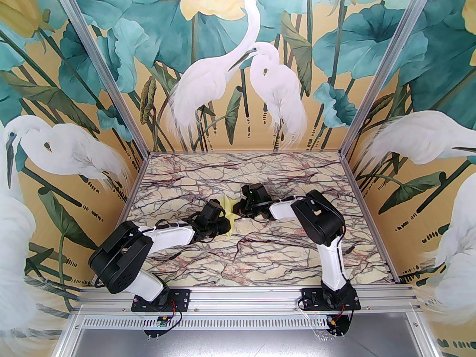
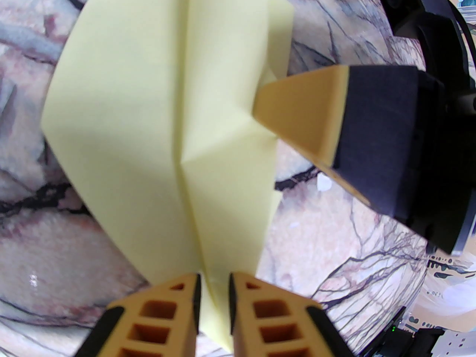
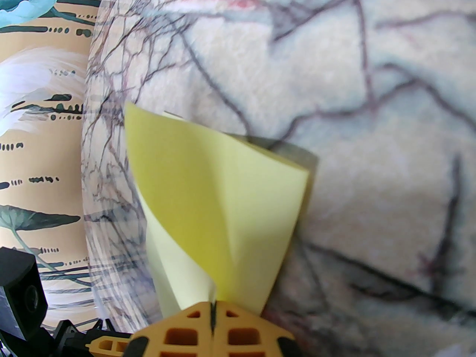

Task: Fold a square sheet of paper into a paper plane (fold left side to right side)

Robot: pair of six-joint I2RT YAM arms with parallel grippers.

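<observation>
Paper plane [image 2: 148, 125] at mid-counter [image 1: 260, 259], well clear of every edge. Right jaws fully closed on one flap; left jaws nearly closed, pinching the centre ridge. Hold your ridge pinch firm and carry the flap across squarely.

The paper plane [image 2: 148, 125] was pale yellow and only part folded: a broad wedge with a sharp centre ridge along its length and layered flaps down one side. It sat near the middle of the marbled table [image 1: 260, 259]. Its narrow end ran in between the slightly parted fingers of the left gripper [image 2: 214, 281]. One flap [image 3: 223, 199] curled up off the surface, its corner pinched in the right gripper [image 3: 213, 307], whose fingers met tight on it.
</observation>
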